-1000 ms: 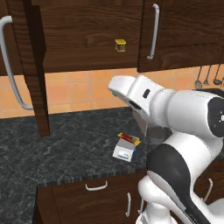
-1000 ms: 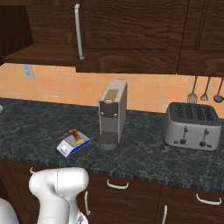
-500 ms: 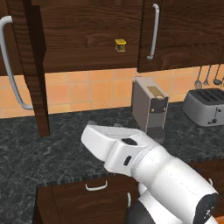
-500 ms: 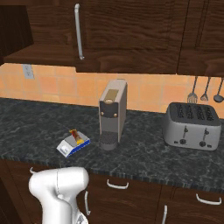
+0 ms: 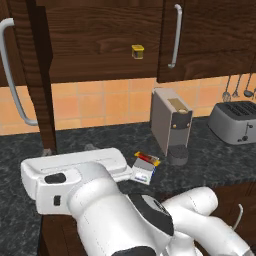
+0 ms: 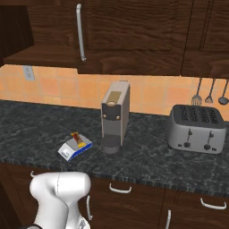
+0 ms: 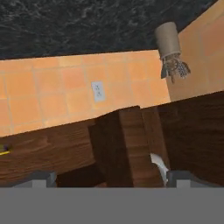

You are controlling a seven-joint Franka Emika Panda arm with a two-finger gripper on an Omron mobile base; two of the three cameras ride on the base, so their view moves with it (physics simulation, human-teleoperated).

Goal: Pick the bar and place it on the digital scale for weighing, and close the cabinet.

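Bar (image 5: 147, 158) lies on the digital scale (image 5: 142, 171), on the worktop (image 6: 147, 154) just beside the coffee machine (image 6: 115, 116), so judge the weighing step done. Closing the cabinet (image 5: 100, 40) is in hand: its left door (image 5: 42, 75) stands open, edge toward you. Your pincer (image 7: 107, 180) faces that door's edge (image 7: 135, 148); only 2 fingertips (image 7: 37, 178) show, set wide, holding nothing. Next, press the door's outer face and swing it shut. Toaster (image 6: 196, 129), hanging utensils (image 6: 209, 93) and yellow jar (image 5: 137, 51) stand well apart.
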